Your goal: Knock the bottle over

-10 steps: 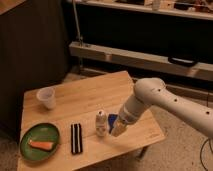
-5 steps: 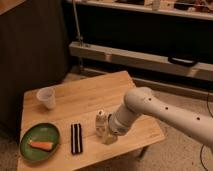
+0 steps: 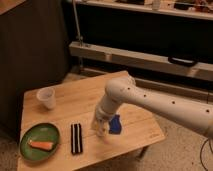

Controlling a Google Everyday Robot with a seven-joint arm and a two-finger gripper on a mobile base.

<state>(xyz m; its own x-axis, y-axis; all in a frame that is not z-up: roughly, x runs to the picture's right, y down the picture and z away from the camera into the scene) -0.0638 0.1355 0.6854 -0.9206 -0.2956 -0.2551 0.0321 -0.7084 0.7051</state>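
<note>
The bottle (image 3: pixel 97 127) is a small whitish shape near the front middle of the wooden table (image 3: pixel 75 107). It is mostly covered by my arm's end, so I cannot tell whether it stands upright or leans. My gripper (image 3: pixel 103 122) hangs from the white arm, which reaches in from the right. It is right at the bottle, over its top and touching or nearly touching it.
A small blue block (image 3: pixel 115 125) lies just right of the gripper. A translucent cup (image 3: pixel 46 97) stands at the back left. A green plate (image 3: pixel 29 136) with an orange piece (image 3: pixel 41 145) sits at the front left, and a black bar-shaped object (image 3: pixel 76 138) lies beside it. The table's front edge is close.
The arm has swung left over the table, and the gripper has closed in on the bottle from its right. The blue block now shows beside the gripper.
</note>
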